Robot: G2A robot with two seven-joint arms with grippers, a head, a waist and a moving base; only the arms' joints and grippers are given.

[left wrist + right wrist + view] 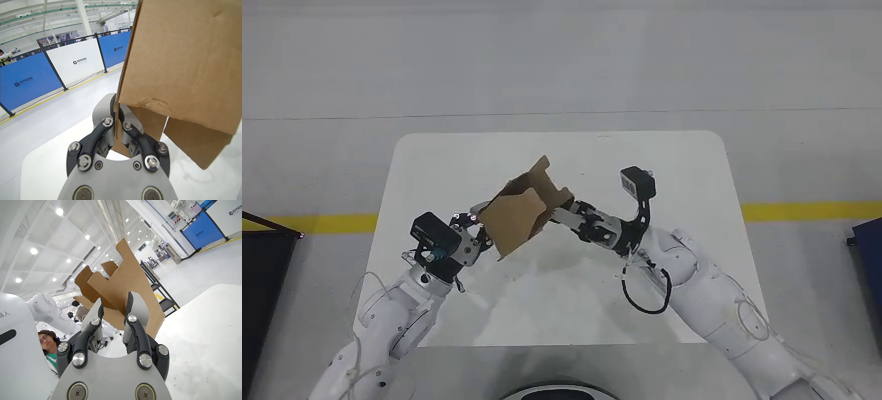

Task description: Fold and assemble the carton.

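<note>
Holding: I am pinching a thin edge of the carton [525, 212] in my left gripper [116, 107], with both fingers drawn tight onto the cardboard so that only the sheet is sitting between them.
Right gripper: my right gripper [115, 298] is standing partly apart, with the lower edge of a notched flap [130, 275] sitting in the gap. One dark pad [128, 306] is touching that cardboard, and I cannot tell whether the other finger is touching it.
Carton: it is hanging tilted over the middle of the table [442, 165], between my two grippers, with its brown panels half opened and its cut flaps pointing upward.
Underside: seen from my left wrist, two loose flaps are dangling below the broad flat side, apart from each other.
Placing: in the top view my left gripper is sitting at the carton's near left edge and my right gripper at its right edge.
Table: the white top is lying beneath the raised carton.
</note>
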